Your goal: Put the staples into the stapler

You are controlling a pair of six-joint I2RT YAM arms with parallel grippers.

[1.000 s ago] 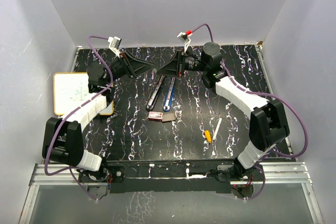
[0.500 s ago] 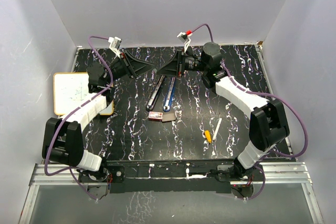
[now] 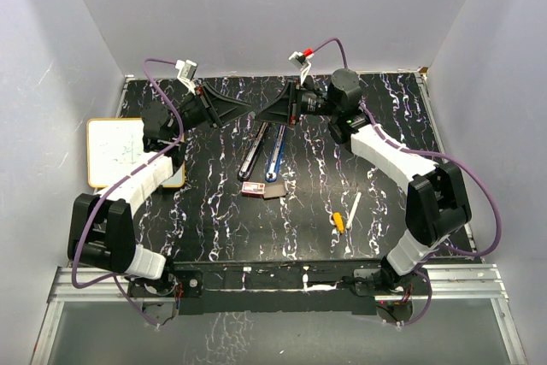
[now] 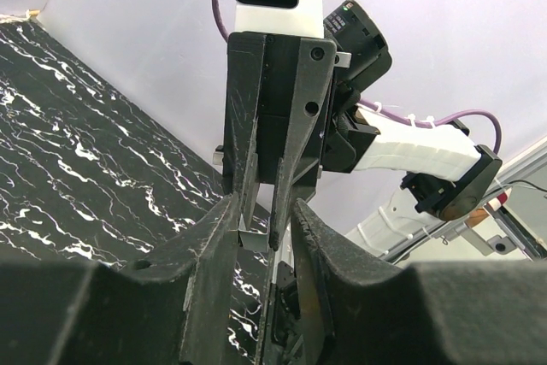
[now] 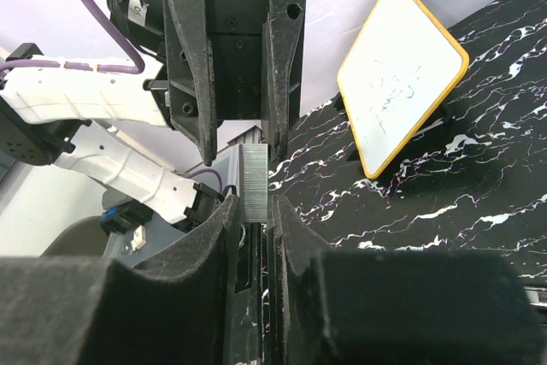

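The stapler (image 3: 264, 150) lies opened flat mid-table, one arm black and silver, the other blue. Just in front of it sits the red-and-white staples box (image 3: 251, 188) with its tan tray (image 3: 273, 191) slid out. Both grippers meet tip to tip above the stapler's far end. My right gripper (image 3: 260, 117) (image 5: 255, 211) is shut on a silver strip of staples (image 5: 255, 179) (image 4: 254, 238) that sticks out past its fingertips. My left gripper (image 3: 253, 108) (image 4: 263, 224) straddles the strip's free end. Its jaws are narrow, and a gap shows on one side.
A yellow-framed whiteboard (image 3: 118, 150) (image 5: 400, 73) lies at the table's left edge under the left arm. A white pen (image 3: 353, 208) and a small yellow piece (image 3: 339, 221) lie front right. Grey walls close in the back and both sides.
The left gripper's jaws have narrowed around the end of the staple strip. Both arms have hardly moved, and the right gripper's hold is the same.
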